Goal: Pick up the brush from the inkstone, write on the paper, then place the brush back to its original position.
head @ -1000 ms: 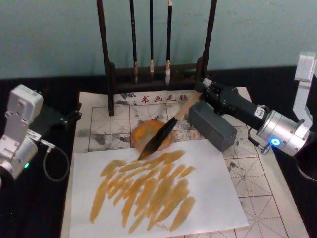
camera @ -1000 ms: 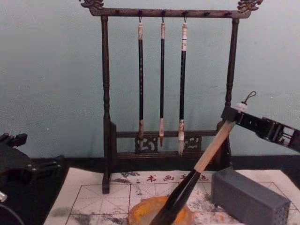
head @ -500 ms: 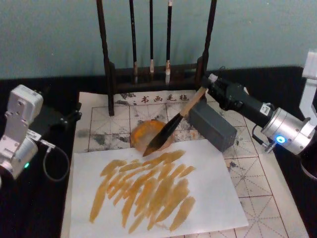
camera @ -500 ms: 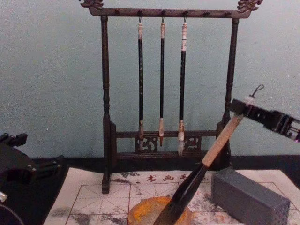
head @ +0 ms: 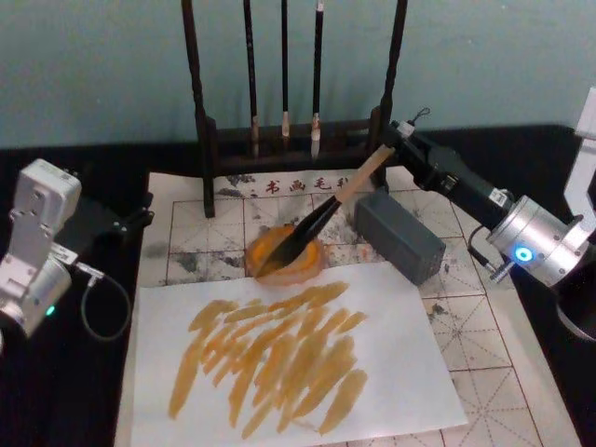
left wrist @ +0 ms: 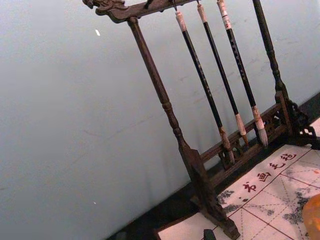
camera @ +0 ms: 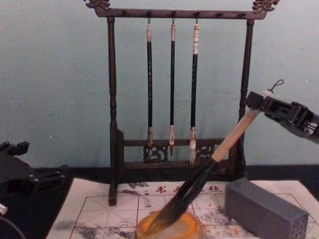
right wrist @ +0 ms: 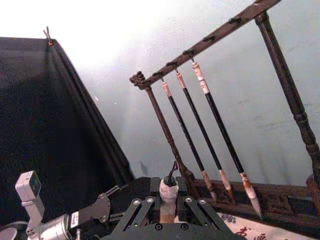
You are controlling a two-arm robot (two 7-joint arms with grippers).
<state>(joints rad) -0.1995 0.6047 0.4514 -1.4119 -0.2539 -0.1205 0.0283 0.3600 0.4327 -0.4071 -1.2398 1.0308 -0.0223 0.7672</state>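
Now, red-grid paper [head: 484,345] flat on table, white sheet [head: 410,372] with orange strokes lying on top of it. Right gripper [head: 396,142] near rack [head: 200,112], fingers clamped on brush [head: 326,212] just under end cap (farther back than half second ago). Brush tilted; tuft, earlier by sheet edge, now touching inside orange inkstone [head: 309,264]. Left gripper [head: 126,222] parked at left.
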